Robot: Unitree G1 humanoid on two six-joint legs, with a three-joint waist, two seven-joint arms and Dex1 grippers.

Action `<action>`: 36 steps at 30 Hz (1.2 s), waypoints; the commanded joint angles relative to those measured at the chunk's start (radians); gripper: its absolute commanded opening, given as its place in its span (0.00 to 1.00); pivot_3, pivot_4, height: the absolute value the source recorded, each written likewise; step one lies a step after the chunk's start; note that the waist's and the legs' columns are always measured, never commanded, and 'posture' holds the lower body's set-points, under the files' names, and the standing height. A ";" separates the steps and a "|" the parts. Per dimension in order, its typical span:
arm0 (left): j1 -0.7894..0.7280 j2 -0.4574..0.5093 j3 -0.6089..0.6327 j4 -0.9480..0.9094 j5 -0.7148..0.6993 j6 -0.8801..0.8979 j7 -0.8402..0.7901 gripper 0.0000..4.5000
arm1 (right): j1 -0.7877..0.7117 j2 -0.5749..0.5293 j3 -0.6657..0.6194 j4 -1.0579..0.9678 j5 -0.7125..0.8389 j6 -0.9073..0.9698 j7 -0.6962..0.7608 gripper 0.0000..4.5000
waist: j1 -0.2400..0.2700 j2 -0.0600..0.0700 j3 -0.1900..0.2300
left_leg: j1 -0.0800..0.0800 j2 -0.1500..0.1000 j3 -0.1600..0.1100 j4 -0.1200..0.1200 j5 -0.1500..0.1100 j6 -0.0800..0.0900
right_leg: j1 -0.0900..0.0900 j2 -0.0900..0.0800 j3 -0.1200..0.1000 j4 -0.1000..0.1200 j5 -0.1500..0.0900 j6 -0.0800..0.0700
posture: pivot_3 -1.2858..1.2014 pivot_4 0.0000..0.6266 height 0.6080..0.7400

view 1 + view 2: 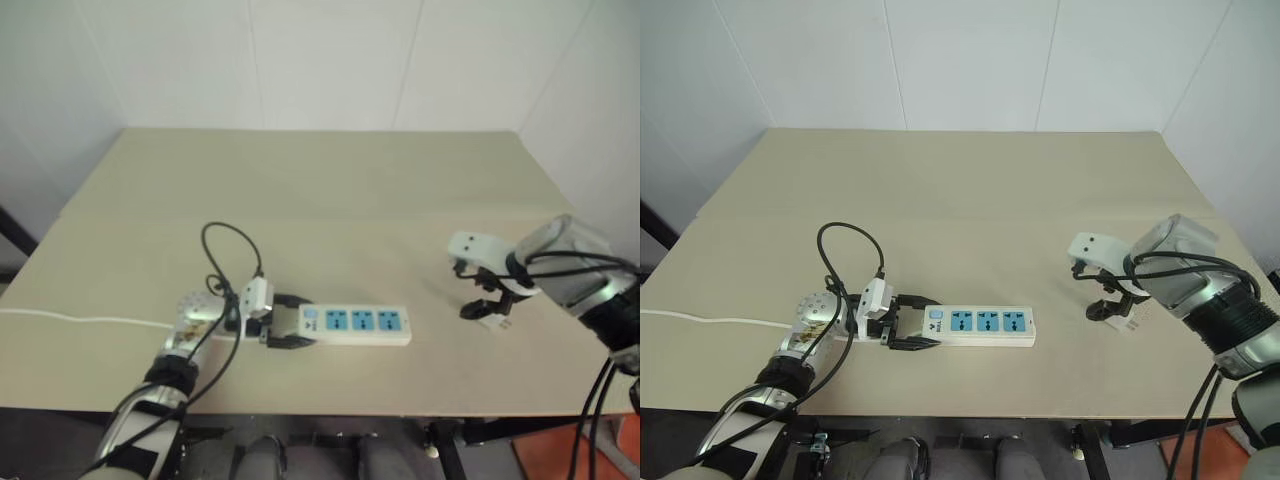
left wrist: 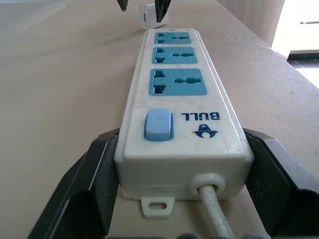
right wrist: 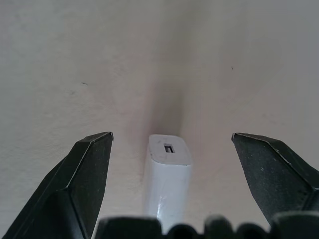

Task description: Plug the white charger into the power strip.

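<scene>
Nearest the camera, on the left near part of the beige wooden table (image 1: 330,200), the left gripper (image 1: 908,322) has its two black fingers set around the switch end of the long white plastic power strip (image 1: 980,325). They lie along both sides of its body and appear to hold it, steadying it flat. Its three blue socket faces are all empty, and its thin white cord (image 1: 80,320) runs off to the left edge.

Well apart to the right, the small white boxy charger (image 3: 168,172) lies on the table, still unplugged. The right gripper (image 1: 486,307) points steeply down over it, jaws spread wide, one black finger on either side of the charger and neither touching it.

So the strip looks braced, and the pick-up is only lined up, not made. Left to do, as I judge it: close on the charger, lift it, carry it left to the strip, turn its prongs to a socket and press it in.
</scene>
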 commanded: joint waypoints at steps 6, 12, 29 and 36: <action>0.007 0.003 -0.014 0.029 0.048 -0.020 0.020 0.72 | -0.006 0.028 -0.011 0.053 -0.064 -0.006 0.031 1.00 | 0.000 0.000 0.000 | 0.000 0.000 0.000 0.000 0.000 0.000 | 0.000 0.000 0.000 0.000 0.001 -0.001 | 0.52 0.24 1.00; 0.009 0.002 -0.017 0.028 0.051 -0.023 0.024 0.72 | 0.013 0.039 -0.022 0.060 -0.078 0.004 0.034 1.00 | 0.000 0.001 0.000 | 0.000 0.000 0.000 0.000 0.000 0.000 | 0.001 0.000 0.000 0.000 0.001 -0.001 | 0.52 0.24 1.00; 0.006 0.010 -0.023 0.023 0.057 -0.017 0.022 0.72 | 0.026 0.016 -0.021 0.017 -0.126 -0.009 0.047 0.25 | 0.001 0.001 0.000 | 0.002 0.000 0.000 0.000 0.000 0.000 | 0.002 0.000 0.000 0.000 0.000 0.000 | 0.52 0.24 1.00; 0.002 0.014 -0.023 0.003 0.041 0.013 -0.017 0.72 | 0.019 0.074 -0.310 -0.128 0.055 -0.018 0.023 0.25 | -0.005 0.001 0.000 | 0.002 0.000 0.000 0.000 0.000 0.000 | 0.002 0.000 0.000 0.000 0.000 0.001 | 0.52 0.24 1.00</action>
